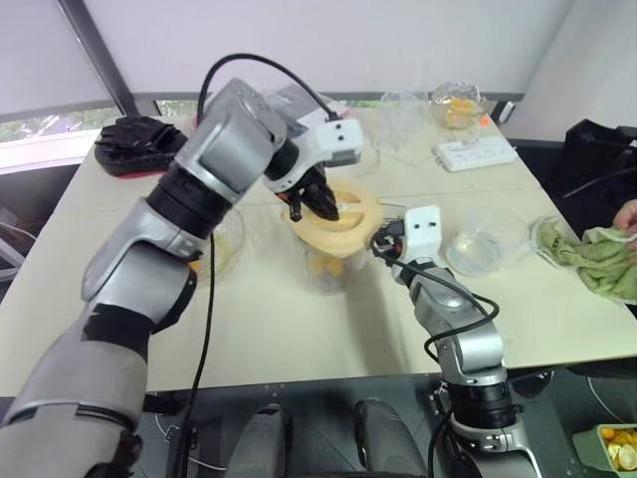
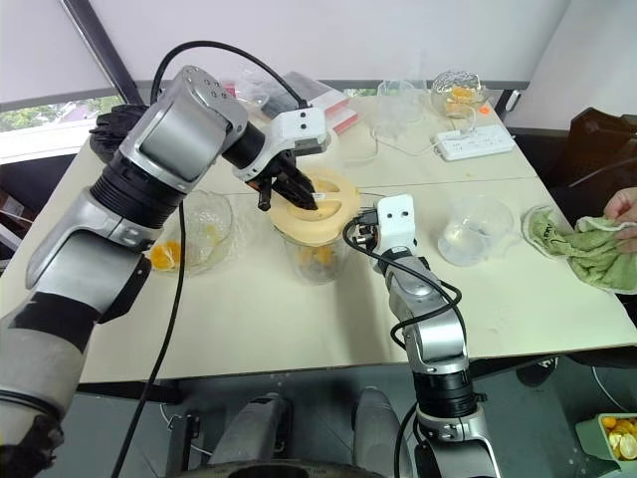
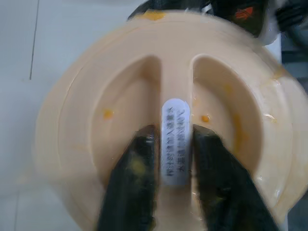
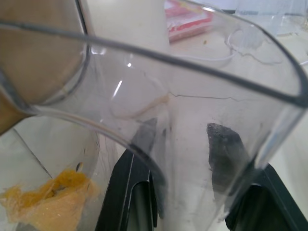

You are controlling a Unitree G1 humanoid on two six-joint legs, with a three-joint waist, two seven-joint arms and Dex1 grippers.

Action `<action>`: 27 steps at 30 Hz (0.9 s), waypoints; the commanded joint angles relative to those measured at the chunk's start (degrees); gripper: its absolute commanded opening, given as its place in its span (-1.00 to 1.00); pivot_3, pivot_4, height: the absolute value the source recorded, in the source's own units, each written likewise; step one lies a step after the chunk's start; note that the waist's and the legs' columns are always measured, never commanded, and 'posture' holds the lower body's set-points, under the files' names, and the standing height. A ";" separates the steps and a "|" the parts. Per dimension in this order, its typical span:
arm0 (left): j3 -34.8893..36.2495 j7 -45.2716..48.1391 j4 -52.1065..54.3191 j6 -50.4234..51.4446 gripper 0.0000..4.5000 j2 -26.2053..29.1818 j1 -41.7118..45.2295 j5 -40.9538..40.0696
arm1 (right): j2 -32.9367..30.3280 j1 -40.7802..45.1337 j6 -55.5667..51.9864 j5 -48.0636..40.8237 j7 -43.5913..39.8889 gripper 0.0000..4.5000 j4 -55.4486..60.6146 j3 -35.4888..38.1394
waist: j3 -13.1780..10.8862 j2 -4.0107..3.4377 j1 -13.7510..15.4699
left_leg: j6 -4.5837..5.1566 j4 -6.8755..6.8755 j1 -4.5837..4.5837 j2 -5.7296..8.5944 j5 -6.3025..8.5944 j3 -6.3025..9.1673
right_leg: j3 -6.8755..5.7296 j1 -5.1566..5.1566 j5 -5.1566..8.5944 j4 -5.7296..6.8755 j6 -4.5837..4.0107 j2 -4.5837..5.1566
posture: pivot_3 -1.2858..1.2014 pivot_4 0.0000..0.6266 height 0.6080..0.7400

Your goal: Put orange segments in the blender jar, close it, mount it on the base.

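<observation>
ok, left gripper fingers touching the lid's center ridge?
Touching. Left wrist view: the left gripper fingers press both sides of the lid's ridge.

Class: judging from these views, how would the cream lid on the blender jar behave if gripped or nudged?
The lid looks like stiff moulded plastic, so probably rigid. Juice specks suggest a slippery surface. It sits tilted on the blender jar, so a nudge might slide it off.

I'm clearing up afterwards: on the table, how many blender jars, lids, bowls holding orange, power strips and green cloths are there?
blender jar: 1
lid: 1
bowls holding orange: 2
power strip: 1
green cloth: 1
Total: 6
</observation>
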State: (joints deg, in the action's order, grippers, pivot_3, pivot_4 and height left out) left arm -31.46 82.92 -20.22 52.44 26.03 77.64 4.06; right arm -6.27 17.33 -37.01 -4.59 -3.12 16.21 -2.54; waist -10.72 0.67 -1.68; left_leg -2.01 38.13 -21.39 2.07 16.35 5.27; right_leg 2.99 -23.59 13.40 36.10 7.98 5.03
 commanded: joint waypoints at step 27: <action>22.81 -13.85 0.65 4.49 0.83 5.41 6.53 -14.61 | -0.82 1.54 2.20 0.27 -2.12 -0.55 0.23 -0.16 | -0.23 -0.08 -0.96 | -0.04 -0.16 -0.56 0.00 -0.02 -0.04 | 0.03 -0.75 -0.02 0.10 0.00 0.01 | 0.03 -0.52 1.00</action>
State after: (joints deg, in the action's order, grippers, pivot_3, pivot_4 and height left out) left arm -12.63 70.75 -22.16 60.36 30.76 83.48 -8.93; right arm -6.78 18.16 -35.70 -4.68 -5.11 15.88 -3.13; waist -10.95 0.59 -2.64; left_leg -2.06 37.96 -21.97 2.07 16.33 5.23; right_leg 3.02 -24.37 13.38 36.20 7.98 5.04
